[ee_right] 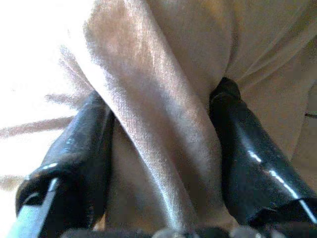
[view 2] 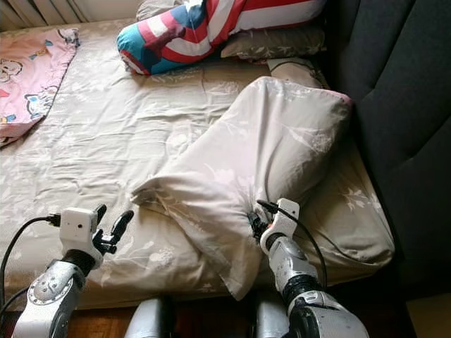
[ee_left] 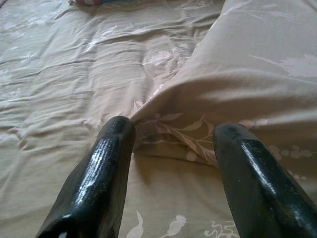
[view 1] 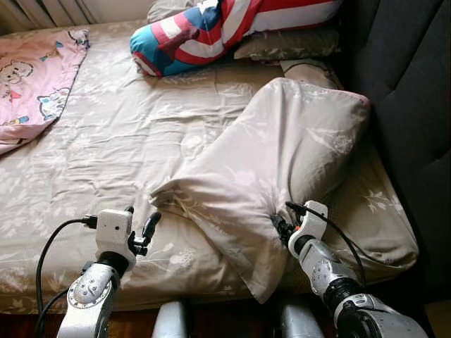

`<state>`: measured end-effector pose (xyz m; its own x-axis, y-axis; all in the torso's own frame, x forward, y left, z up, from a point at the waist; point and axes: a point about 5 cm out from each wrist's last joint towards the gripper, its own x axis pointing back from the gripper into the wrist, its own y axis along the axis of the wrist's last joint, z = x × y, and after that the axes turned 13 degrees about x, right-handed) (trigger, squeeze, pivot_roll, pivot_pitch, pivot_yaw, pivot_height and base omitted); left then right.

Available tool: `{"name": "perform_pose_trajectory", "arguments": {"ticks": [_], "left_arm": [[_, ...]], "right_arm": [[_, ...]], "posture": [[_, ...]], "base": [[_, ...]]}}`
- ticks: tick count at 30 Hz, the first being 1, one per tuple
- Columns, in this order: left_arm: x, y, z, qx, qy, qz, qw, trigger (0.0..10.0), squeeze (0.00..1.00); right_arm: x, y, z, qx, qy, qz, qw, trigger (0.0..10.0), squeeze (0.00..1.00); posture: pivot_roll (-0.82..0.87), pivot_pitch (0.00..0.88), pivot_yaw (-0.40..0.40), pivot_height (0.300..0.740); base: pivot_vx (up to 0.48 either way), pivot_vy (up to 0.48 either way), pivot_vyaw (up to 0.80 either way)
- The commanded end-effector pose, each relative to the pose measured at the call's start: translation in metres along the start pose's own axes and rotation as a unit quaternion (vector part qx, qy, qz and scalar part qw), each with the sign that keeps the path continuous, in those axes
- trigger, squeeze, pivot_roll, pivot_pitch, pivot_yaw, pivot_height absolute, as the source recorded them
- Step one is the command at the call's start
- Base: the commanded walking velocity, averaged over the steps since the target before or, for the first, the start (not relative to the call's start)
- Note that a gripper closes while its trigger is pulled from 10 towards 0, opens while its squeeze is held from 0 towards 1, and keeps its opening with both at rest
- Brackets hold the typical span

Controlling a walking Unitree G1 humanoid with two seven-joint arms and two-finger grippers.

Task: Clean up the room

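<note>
Bed (view 1: 106, 141): floral sheet, wrinkled. Pillow (view 1: 275, 162): beige, lying diagonally near the headboard (view 1: 416, 91). Striped cushion (view 1: 211, 28) at the far end; pink blanket (view 1: 35, 77) at the left edge. Right tool (view 1: 282, 227): fingers straddling a fold of pillow fabric, not yet holding it. Left tool (view 1: 144, 229): spread wide, holding nothing, beside the pillow's corner. Risk: loose case may slip free if lifted. Pillow's lower corner hangs over the bed edge, partly hidden
</note>
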<state>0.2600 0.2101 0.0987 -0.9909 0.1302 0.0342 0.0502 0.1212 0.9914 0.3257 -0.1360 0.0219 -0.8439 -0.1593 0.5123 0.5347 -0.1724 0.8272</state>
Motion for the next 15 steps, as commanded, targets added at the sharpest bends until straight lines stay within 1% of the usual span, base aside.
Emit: {"name": "perform_pose_trajectory", "arguments": {"ticks": [1,15], "left_arm": [[0.0016,0.0003,-0.0011,-0.004,0.002,-0.001,1.000,10.0,0.00],[-0.0004,-0.0006,-0.0015,-0.001,0.009,-0.004,1.000,10.0,0.00]], "right_arm": [[0.0062,-0.0418,0.0018,0.000,-0.003,0.082,0.997,0.0,0.00],[0.0062,-0.0371,-0.0044,0.017,-0.017,0.073,0.997,0.0,0.00]], "posture": [[0.10,0.226,0.064,0.623],[0.10,0.213,0.049,0.623]], "base": [[0.000,0.000,0.00],[0.000,0.000,0.00]]}}
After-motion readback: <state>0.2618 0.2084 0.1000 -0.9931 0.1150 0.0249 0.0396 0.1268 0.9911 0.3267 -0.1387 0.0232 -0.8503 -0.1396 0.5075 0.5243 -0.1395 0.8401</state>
